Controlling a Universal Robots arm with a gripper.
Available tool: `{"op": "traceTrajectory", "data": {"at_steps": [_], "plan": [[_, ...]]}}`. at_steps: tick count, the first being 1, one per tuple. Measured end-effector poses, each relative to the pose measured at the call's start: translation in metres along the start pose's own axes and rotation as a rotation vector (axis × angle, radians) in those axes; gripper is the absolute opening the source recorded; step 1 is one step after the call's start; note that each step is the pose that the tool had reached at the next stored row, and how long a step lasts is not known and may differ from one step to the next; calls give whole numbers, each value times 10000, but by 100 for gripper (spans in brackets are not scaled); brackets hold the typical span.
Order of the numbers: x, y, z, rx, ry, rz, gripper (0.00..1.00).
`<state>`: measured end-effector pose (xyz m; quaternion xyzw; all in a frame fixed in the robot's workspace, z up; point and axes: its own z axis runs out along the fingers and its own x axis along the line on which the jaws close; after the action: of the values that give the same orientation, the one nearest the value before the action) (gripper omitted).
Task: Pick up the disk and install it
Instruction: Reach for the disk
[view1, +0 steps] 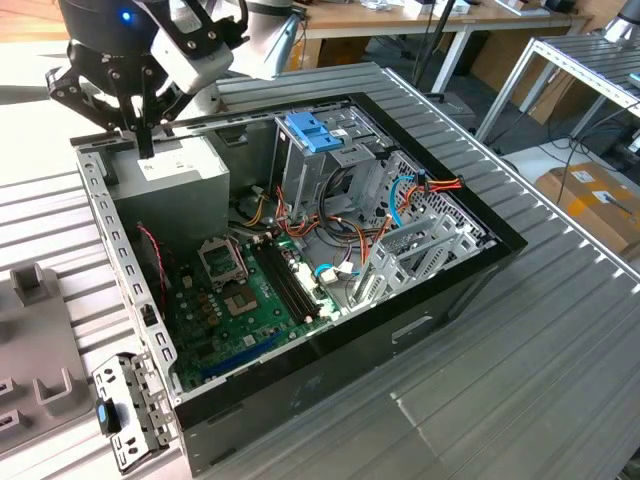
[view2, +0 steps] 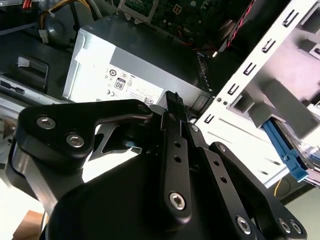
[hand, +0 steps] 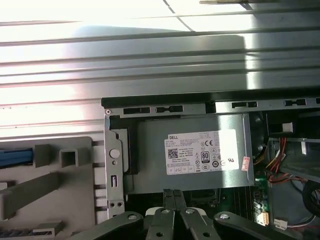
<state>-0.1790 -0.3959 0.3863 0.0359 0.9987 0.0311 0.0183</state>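
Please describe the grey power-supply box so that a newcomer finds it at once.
Find the open black computer case on the ribbed table. In its corner beneath the claw sits the power-supply box. Unlike the green motherboard and the blue-topped cage beside it, it is a closed grey block with a white sticker.

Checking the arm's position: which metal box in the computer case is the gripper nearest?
The grey power-supply box with the white sticker; the gripper hangs over it. The blue-topped cage stands farther off.
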Motion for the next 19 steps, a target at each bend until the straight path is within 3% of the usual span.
{"op": "traceTrajectory", "data": {"at_steps": [19], "plan": [[322, -23, -13, 0, -7, -1, 11]]}}
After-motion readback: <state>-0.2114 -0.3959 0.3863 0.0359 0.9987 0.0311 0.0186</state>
